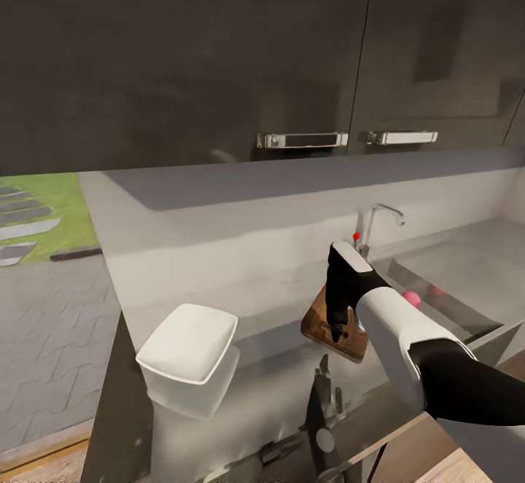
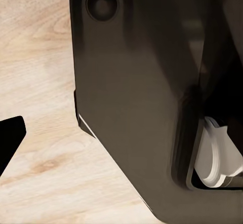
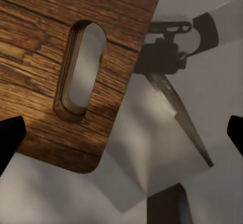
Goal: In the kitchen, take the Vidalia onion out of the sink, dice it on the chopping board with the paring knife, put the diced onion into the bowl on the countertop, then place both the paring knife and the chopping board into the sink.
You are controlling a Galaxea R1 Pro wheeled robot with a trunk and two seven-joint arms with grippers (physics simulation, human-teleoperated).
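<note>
Right wrist view: chopping board [image 3: 45,67] lies beneath the spread right claw [image 3: 121,133], nearer one fingertip.

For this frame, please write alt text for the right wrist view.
The handle end of the wooden chopping board, with its slot-shaped hole, lies on the glossy grey countertop. The right gripper hovers above with jaws apart, its reflection showing in the countertop.

The head view looks forward and down from above the table [image 1: 262,249], taking in the wall cabinets, the sink [image 1: 467,279] and the chopping board [image 1: 321,322] at middle range. The right wrist view sits very close over that same chopping board [image 3: 45,46], facing down at its handle slot. The left wrist view faces the wood floor [image 2: 35,82], close beside a dark robot part [image 2: 136,97].
</note>
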